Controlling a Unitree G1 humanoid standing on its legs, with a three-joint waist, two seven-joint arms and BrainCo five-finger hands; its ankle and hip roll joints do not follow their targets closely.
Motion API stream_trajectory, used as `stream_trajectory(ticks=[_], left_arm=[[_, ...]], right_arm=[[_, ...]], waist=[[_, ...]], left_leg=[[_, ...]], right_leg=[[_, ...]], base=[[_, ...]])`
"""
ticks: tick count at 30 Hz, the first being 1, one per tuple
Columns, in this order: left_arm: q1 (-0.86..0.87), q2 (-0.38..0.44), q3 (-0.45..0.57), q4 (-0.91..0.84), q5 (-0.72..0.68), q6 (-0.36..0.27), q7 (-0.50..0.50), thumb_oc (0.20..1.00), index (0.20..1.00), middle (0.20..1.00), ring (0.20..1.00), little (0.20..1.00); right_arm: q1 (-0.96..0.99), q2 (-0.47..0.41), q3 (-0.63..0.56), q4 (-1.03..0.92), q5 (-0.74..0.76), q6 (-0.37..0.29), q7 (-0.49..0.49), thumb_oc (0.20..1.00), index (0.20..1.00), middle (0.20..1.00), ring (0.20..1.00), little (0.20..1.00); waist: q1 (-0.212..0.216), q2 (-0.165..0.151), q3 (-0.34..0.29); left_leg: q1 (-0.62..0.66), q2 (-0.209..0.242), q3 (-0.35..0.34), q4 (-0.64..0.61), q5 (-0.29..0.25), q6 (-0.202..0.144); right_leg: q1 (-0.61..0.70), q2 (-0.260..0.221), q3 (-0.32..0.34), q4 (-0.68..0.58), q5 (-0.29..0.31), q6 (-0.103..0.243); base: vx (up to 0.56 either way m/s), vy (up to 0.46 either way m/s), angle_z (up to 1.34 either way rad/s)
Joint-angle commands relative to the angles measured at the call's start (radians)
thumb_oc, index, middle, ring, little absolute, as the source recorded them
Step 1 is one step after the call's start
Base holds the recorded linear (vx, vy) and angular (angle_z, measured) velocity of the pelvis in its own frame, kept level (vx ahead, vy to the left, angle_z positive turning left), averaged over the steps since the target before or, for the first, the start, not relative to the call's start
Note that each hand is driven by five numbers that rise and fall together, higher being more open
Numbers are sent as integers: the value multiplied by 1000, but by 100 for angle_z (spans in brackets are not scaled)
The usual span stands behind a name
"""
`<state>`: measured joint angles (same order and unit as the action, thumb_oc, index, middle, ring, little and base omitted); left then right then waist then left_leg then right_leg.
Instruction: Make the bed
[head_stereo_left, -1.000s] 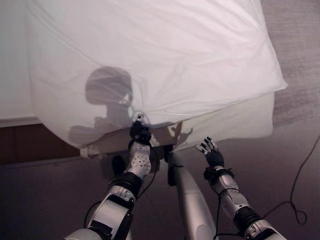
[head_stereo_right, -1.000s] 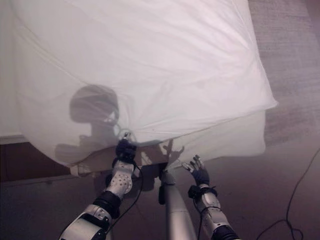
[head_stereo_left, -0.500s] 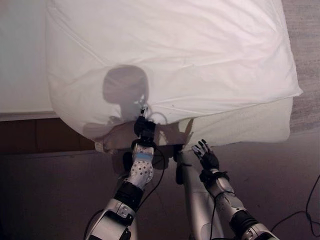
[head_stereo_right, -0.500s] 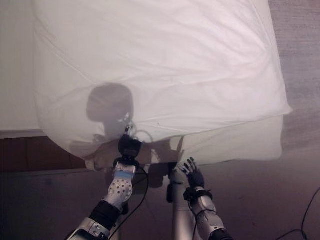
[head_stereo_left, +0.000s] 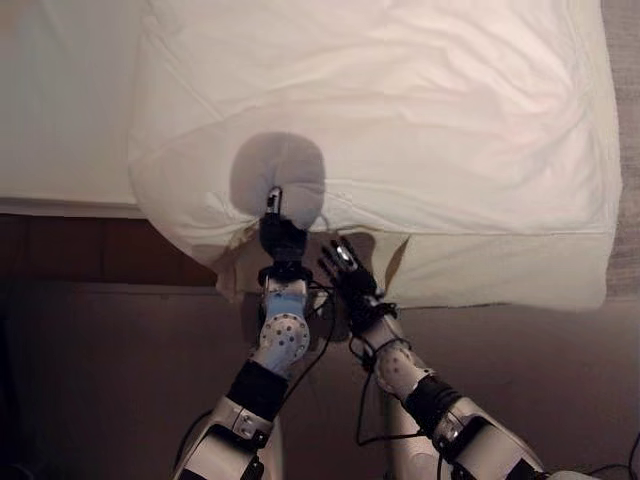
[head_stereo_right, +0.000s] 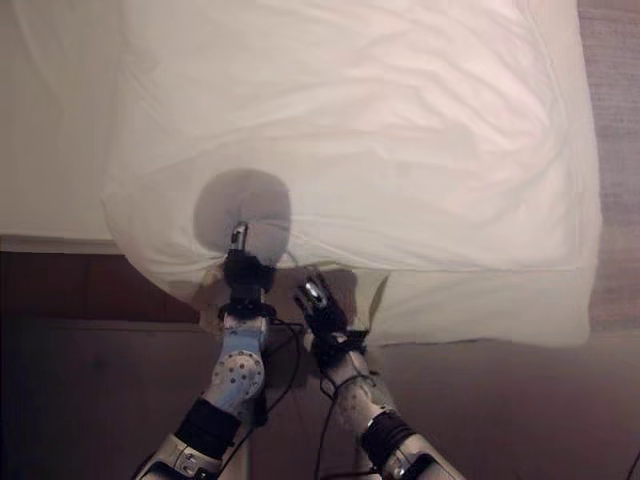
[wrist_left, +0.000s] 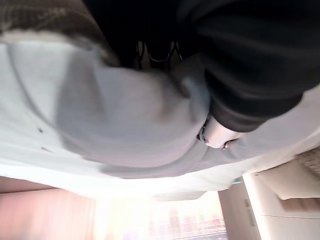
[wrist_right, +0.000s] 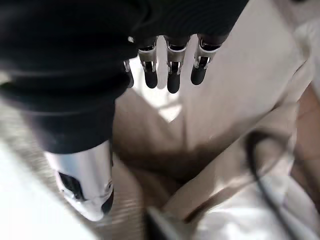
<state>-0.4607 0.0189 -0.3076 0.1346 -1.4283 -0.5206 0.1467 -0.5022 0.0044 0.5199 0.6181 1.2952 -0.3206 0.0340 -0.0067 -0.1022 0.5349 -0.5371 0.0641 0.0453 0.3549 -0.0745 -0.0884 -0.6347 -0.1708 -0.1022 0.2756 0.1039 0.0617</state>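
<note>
White duvet spread over bed, near edge bunched in left hand, fingers curled on it. Right hand just beside, below the hem, fingers straight and apart.

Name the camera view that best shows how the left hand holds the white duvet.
The left wrist view: the left hand is curled into the white duvet, cloth bunched round it. The eye views show that hand from behind at the duvet's edge, grip hidden. The right wrist view shows the open right hand.
</note>
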Motion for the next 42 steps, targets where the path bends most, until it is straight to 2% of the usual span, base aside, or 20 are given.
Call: stream_trajectory(ticks=[1, 7, 9, 10, 18, 19, 24, 25, 33, 37, 42], left_arm=[[-80, -14, 80, -172, 136, -124, 27, 200, 200, 200, 200, 200], [-82, 4, 122, -216, 233, -160, 113, 200, 200, 200, 200, 200], [-81, 3, 121, -217, 234, -160, 114, 200, 200, 200, 200, 200], [-66, 20, 152, -211, 269, -171, 150, 200, 200, 200, 200, 200], [-11, 83, 305, -195, 394, -201, 294, 200, 200, 200, 200, 200], [-3, 102, 345, -191, 431, -207, 332, 200, 200, 200, 200, 200], [1, 134, 402, -170, 481, -216, 398, 200, 200, 200, 200, 200], [-2, 163, 444, -142, 507, -219, 441, 200, 200, 200, 200, 200], [-10, 246, 530, -25, 544, -202, 508, 200, 200, 200, 200, 200], [-24, 304, 556, 70, 545, -177, 515, 200, 200, 200, 200, 200], [-36, 346, 582, 124, 537, -172, 522, 200, 200, 200, 200, 200]], right_arm=[[-40, 44, -55, -73, 116, -98, -17, 1000, 1000, 1000, 1000, 1000], [-94, 62, -106, -133, 166, -163, -41, 1000, 1000, 1000, 1000, 1000], [-92, 62, -105, -133, 166, -163, -42, 1000, 1000, 1000, 1000, 1000], [-110, 50, -146, -176, 169, -197, -58, 1000, 1000, 1000, 1000, 1000], [-92, -12, -274, -270, 131, -279, -115, 1000, 1000, 1000, 1000, 1000], [-86, -21, -319, -284, 134, -303, -129, 1000, 1000, 1000, 1000, 1000], [-89, -43, -383, -277, 130, -330, -161, 1000, 1000, 1000, 1000, 1000], [-83, -61, -428, -268, 117, -347, -200, 1000, 1000, 1000, 1000, 1000], [-54, -122, -534, -223, 97, -355, -247, 1000, 1000, 1000, 1000, 1000], [-32, -185, -593, -170, 65, -342, -285, 1000, 1000, 1000, 1000, 1000], [-17, -219, -633, -154, 56, -341, -300, 1000, 1000, 1000, 1000, 1000]], waist=[[30, 69, -15], [48, 84, -15], [48, 84, -15], [53, 91, -15], [52, 105, -16], [48, 107, -23], [43, 109, -33], [36, 112, -40], [23, 115, -60], [9, 116, -72], [2, 115, -82]], left_leg=[[-38, -69, 14, -82, 47, 64], [-52, -80, 2, -75, 49, 68], [-49, -80, 2, -73, 44, 68], [-57, -85, -1, -72, 47, 69], [-63, -90, 0, -59, 36, 68], [-69, -90, -1, -58, 38, 70], [-81, -87, 2, -48, 33, 71], [-77, -87, 4, -44, 23, 70], [-85, -85, 13, -36, 16, 70], [-96, -83, 22, -32, 23, 70], [-102, -79, 28, -34, 25, 71]], right_leg=[[64, -7, -23, 15, -102, 66], [62, -15, -38, 30, -116, 58], [65, -15, -38, 32, -121, 59], [61, -19, -39, 33, -120, 61], [53, -26, -42, 51, -132, 63], [47, -27, -41, 51, -129, 63], [30, -28, -37, 65, -134, 63], [28, -27, -32, 76, -146, 64], [12, -22, -17, 89, -152, 65], [-10, -18, -8, 96, -144, 65], [-20, -13, 0, 101, -146, 66]], base=[[59, 0, 7], [29, 2, 15], [29, 3, 7], [59, 12, 5], [28, 14, 3], [35, 13, 1], [13, 7, 0], [0, 0, 0], [19, 11, -3], [0, 14, -3], [-1, -4, -1]])
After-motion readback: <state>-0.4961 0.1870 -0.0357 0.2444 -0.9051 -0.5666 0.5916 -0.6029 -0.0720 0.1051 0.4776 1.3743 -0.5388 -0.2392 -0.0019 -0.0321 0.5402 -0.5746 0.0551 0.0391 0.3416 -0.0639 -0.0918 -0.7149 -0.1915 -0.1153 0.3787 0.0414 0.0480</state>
